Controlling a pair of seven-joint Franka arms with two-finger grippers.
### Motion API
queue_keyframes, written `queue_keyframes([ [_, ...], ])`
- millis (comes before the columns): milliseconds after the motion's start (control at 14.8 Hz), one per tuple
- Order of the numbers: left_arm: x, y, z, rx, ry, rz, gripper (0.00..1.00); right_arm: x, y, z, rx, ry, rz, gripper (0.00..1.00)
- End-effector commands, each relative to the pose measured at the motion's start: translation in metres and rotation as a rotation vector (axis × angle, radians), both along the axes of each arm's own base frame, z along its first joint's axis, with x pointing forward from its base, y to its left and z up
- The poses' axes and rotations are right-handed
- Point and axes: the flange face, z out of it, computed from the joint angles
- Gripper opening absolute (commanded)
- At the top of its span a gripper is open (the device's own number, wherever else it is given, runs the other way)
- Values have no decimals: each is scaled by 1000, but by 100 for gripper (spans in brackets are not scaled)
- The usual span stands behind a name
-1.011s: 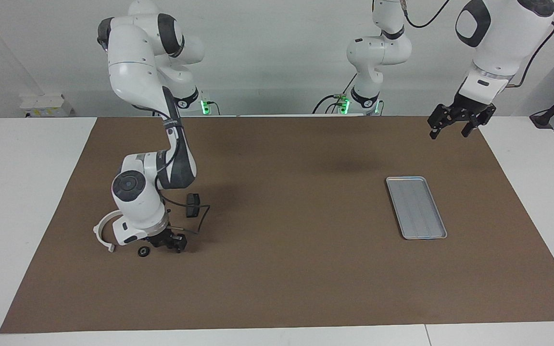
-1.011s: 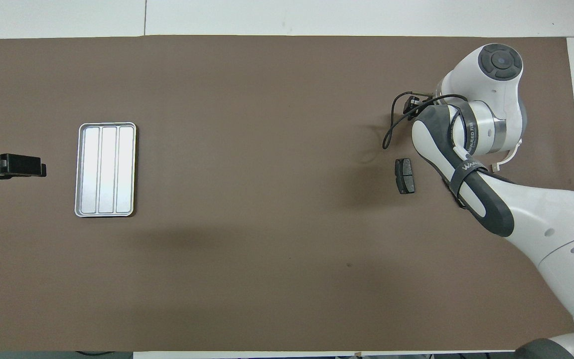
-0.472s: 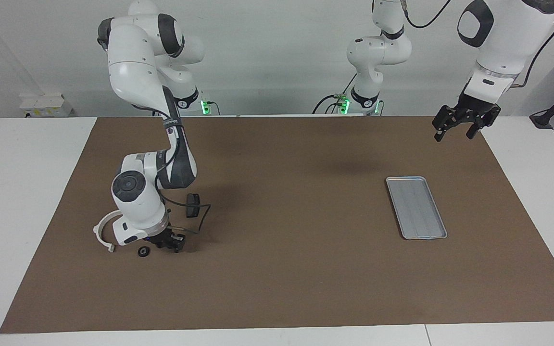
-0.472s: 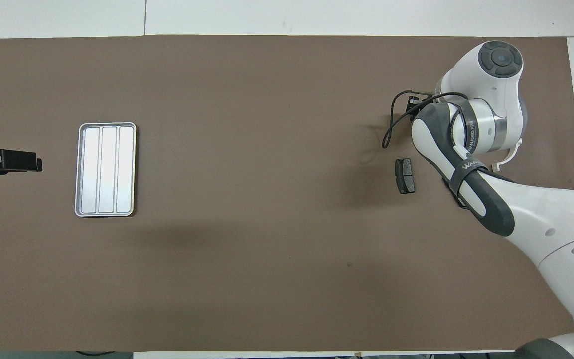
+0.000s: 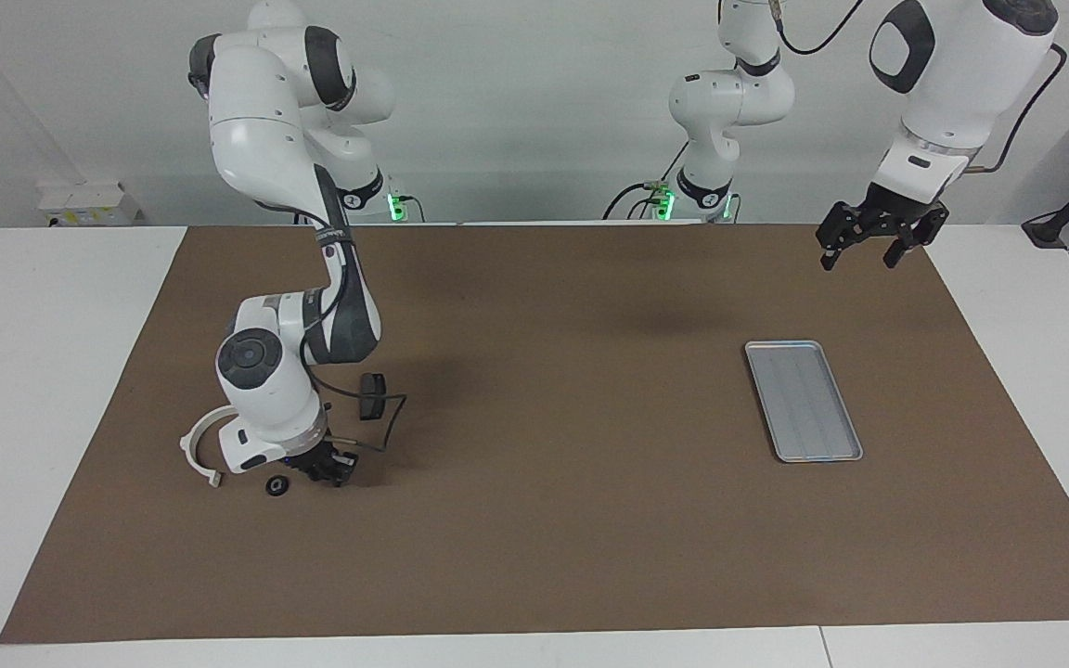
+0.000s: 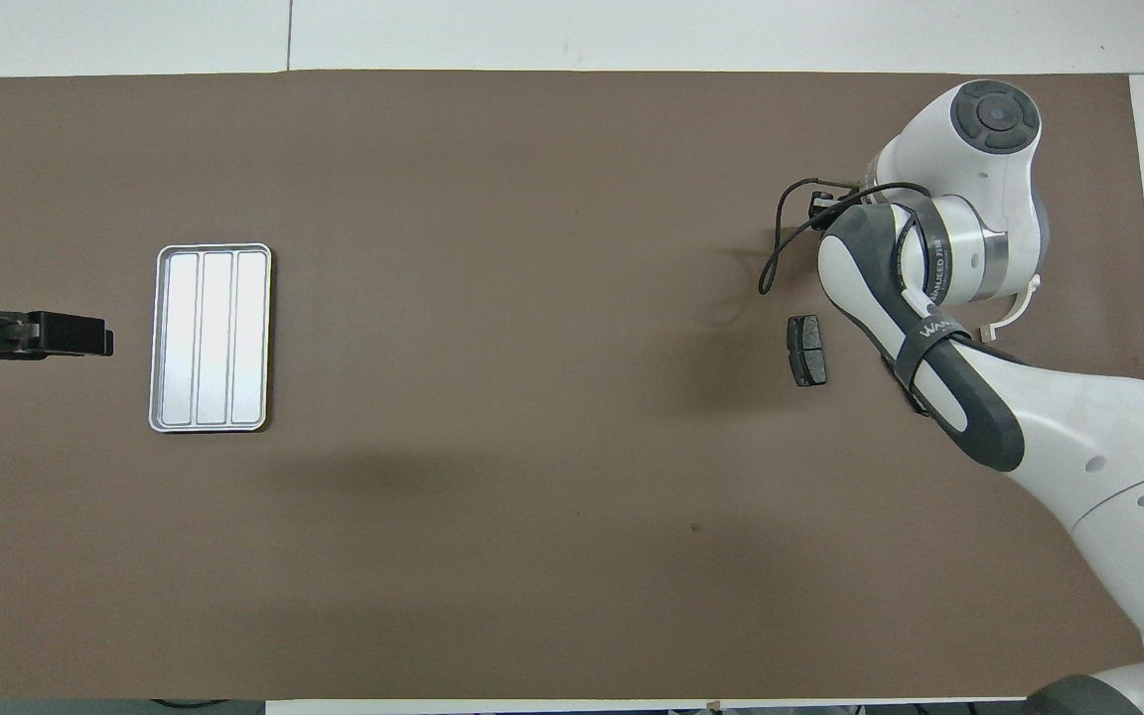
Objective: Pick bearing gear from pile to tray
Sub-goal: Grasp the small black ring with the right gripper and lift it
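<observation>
The pile lies at the right arm's end of the mat: a white plastic arc (image 5: 199, 447), a dark brake pad (image 5: 370, 395) and a small black round piece (image 5: 276, 485). My right gripper (image 5: 328, 469) is down at the mat beside the round piece, with its wrist covering part of the arc. In the overhead view the brake pad (image 6: 807, 350) shows, and only a bit of the right gripper (image 6: 820, 206). The silver ribbed tray (image 5: 804, 401) (image 6: 210, 338) lies empty at the left arm's end. My left gripper (image 5: 871, 243) (image 6: 61, 335) hangs open, high over the mat beside the tray.
A brown mat (image 5: 553, 557) covers the table, with white table edge (image 5: 61, 371) around it. The right arm's black cable (image 5: 393, 419) loops over the mat close to the brake pad.
My left gripper shifted very slightly away from the tray and then back toward it, staying raised. My right gripper crept slightly along the mat at the pile.
</observation>
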Motion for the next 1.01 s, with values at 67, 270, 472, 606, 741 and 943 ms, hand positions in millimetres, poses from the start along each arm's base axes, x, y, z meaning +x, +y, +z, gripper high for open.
queue_keyframes([
  [67, -14, -2, -4, 12, 12, -28, 100, -1, -7, -10, -9, 25, -27, 0],
  [270, -20, -2, -8, 10, 15, -27, 100, 0, -11, 5, -26, 29, -3, 0],
  [472, -21, 0, -12, 10, 15, -24, 100, -3, -3, 89, -43, 105, 66, 0],
  [606, -22, -1, -18, 10, 3, -24, 100, -15, 28, 155, -38, 167, 96, 0],
  [741, -21, -2, -22, 10, -6, -24, 100, -33, 73, 198, -42, 174, 103, 0],
  [943, -22, -18, -37, 8, -7, -34, 100, -66, 163, 230, 39, 158, -51, 0],
])
